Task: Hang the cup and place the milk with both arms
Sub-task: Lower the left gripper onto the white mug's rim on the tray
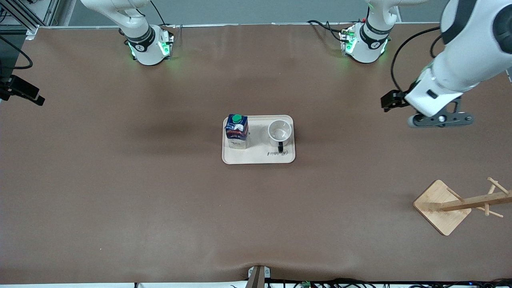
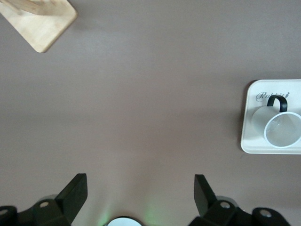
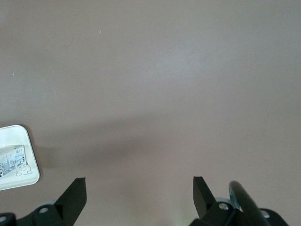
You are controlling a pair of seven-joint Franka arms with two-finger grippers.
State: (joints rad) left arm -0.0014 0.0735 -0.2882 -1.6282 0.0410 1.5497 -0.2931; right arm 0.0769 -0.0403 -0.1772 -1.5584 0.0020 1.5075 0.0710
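White cup and milk share the tray, around nine o'clock of the open, empty left gripper; right gripper gapes over bare table.

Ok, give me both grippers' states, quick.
Left gripper: open, holding nothing, over bare table toward the left arm's end.
Right gripper: open, holding nothing, over bare table toward the right arm's end.

The milk, a dark blue carton with a green cap, stood upright on a pale tray mid-table. Beside it, toward the left arm's end, the white cup sat upright, its black handle pointing toward the front camera.
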